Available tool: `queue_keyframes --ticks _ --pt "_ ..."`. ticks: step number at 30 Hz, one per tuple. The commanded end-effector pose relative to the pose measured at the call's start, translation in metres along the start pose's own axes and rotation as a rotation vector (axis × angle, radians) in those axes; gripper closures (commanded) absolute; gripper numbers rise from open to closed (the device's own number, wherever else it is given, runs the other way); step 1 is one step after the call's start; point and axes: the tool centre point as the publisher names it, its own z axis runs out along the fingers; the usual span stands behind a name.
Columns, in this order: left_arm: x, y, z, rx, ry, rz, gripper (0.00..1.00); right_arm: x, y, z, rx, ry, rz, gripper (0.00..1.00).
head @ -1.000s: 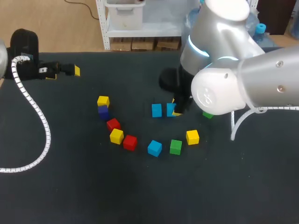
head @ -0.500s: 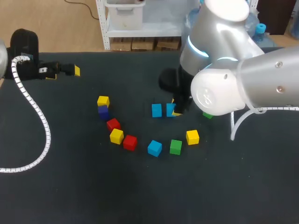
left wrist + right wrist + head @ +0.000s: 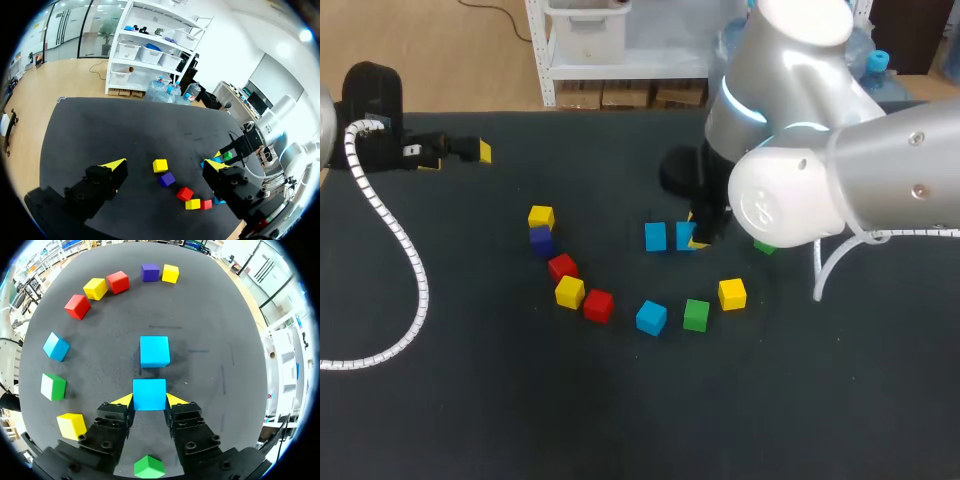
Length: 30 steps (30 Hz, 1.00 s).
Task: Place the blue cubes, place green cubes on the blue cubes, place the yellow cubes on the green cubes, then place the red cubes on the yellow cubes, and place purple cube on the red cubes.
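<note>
Near the middle of the tabletop (image 3: pixel 470 400), the right claw (image 3: pixel 149 400) is clenched on a blue cube (image 3: pixel 149 394), with one yellow tip pressed against each of two opposite sides. You cannot tell from either view whether that cube rests on the surface or sits just off it. A second blue cube (image 3: pixel 154 351) lies just ahead of the claw, apart from the held one by a narrow gap, with its edges roughly parallel. From the head view you see the pair side by side, under the right arm (image 3: pixel 840 190), which comes in from the right.

Loose pieces, logged along the arc from the right arm's side round to the left:
- other green cube (image 3: pixel 149 467), alone under the right claw's body
- yellow cube (image 3: pixel 732 293)
- green cube (image 3: pixel 696 315), near the yellow one
- third blue cube (image 3: pixel 651 317), just beside the green
- red cube (image 3: pixel 598 304), touching or nearly touching the second yellow cube (image 3: pixel 569 291)
- second red cube (image 3: pixel 562 266)
- purple cube (image 3: pixel 542 239), with the third yellow cube (image 3: pixel 541 216) right against it

All lie singly on the surface.

At the far left edge you have the left claw (image 3: pixel 166 164) released, fingers wide apart with nothing between them. The cubes lie well ahead of it. A pale tag (image 3: pixel 412 151) shows on its body, but the print is too small to read.
</note>
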Motion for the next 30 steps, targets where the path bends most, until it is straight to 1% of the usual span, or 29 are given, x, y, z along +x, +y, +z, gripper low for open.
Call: queue_keyframes --ticks 1,11,15,18,20,21,23,27,30 --pt "0.0008 0.0016 0.0003 0.006 -0.004 0.001 0.0 0.0007 0.0002 -0.0001 0.0 -0.002 0.001 0.68" --pt "0.0008 0.0016 0.0003 0.006 -0.004 0.001 0.0 0.0018 0.0007 -0.0001 -0.001 -0.003 0.002 0.58" --pt "0.0008 0.0016 0.0003 0.006 -0.004 0.001 0.0 0.0019 0.0007 -0.0001 0.0 -0.006 0.002 0.61" --pt "0.0008 0.0016 0.0003 0.006 -0.004 0.001 0.0 0.0024 0.0003 -0.0003 0.001 -0.008 0.001 0.61" --pt "0.0008 0.0016 0.0003 0.006 -0.004 0.001 0.0 0.0029 0.0001 -0.0006 0.001 -0.01 0.0 0.64" --pt "0.0008 0.0016 0.0003 0.006 -0.004 0.001 0.0 0.0031 0.0001 -0.0008 0.001 -0.01 -0.001 0.69" --pt "0.0008 0.0016 0.0003 0.006 -0.004 0.001 0.0 0.0034 0.0001 -0.0009 0.002 -0.012 -0.002 0.7" --pt "0.0008 0.0016 0.0003 0.006 -0.004 0.001 0.0 0.0038 0.0 -0.0004 0.001 -0.015 -0.004 0.83" --pt "0.0008 0.0016 0.0003 0.006 -0.004 0.001 0.0 0.0037 -0.0003 0.0002 -0.001 -0.016 -0.007 0.81"
